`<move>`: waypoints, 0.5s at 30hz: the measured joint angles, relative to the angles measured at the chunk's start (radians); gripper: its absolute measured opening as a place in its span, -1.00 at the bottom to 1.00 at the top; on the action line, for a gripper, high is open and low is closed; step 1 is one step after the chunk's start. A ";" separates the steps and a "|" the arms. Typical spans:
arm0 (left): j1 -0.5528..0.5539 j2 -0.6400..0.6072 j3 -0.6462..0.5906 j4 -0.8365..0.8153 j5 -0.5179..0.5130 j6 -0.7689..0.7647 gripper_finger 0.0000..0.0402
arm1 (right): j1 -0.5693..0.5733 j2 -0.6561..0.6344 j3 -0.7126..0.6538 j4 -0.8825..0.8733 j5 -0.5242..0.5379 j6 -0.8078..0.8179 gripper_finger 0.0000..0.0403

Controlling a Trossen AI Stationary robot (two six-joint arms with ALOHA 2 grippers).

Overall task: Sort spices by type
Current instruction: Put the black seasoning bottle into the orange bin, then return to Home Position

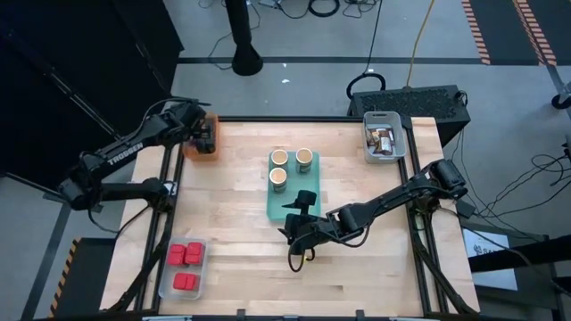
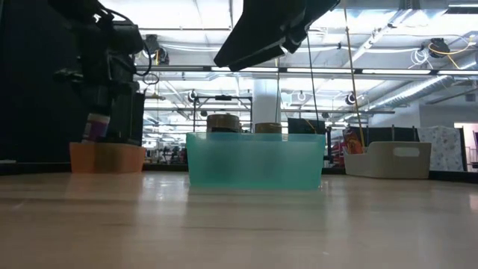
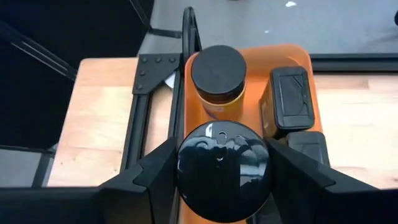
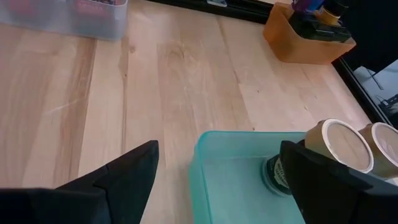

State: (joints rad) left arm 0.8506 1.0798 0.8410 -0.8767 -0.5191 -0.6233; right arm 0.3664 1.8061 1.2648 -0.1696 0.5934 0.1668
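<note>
Orange plastic marks the far-left corner of the counter [image 1: 357,276], where the orange bin [image 1: 202,152] sits under the left pincer [image 3: 222,174], which is clamped across the glossy black cap of a small jar [image 3: 222,169] hung over the bin's near end. That cap looks smooth and slick, so a grip on its round sides could slip; the jar seems light and stiff, and I judge a hold lower, on the body, would be surer. Inside the bin stand a brown jar [image 3: 218,79] with a matte black lid and two dark packets [image 3: 292,99], flat-topped and probably easy to pinch by their edges. Near the front-left edge, a clear tray [image 1: 183,269] holds three red boxes [image 1: 185,257], square and rigid, likely best taken across flat faces. At mid-counter the teal bin [image 1: 293,189] carries three tan jars [image 1: 291,165] with cream tops; round and light, they would suit a pinch across the lid. The right pincer [image 1: 297,223] hovers open and empty over the teal bin's near end. Far right, a pale bin [image 1: 384,136] holds more packets [image 1: 384,140], too small to read.
</note>
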 joint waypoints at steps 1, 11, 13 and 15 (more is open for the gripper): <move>0.004 0.000 0.000 -0.001 0.008 0.002 0.03 | 0.000 0.000 0.000 0.000 0.000 0.000 0.58; 0.008 0.000 0.000 0.000 0.018 0.007 0.22 | 0.000 0.000 0.000 0.000 0.000 0.000 0.58; 0.008 0.000 0.000 0.001 0.017 0.013 0.31 | 0.000 0.000 0.000 0.000 0.000 0.000 0.58; 0.008 0.000 0.000 0.001 0.017 0.028 0.35 | 0.000 0.000 0.000 -0.001 0.000 0.000 0.58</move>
State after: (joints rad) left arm 0.8581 1.0798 0.8410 -0.8756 -0.5018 -0.5954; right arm 0.3664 1.8065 1.2648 -0.1703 0.5930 0.1669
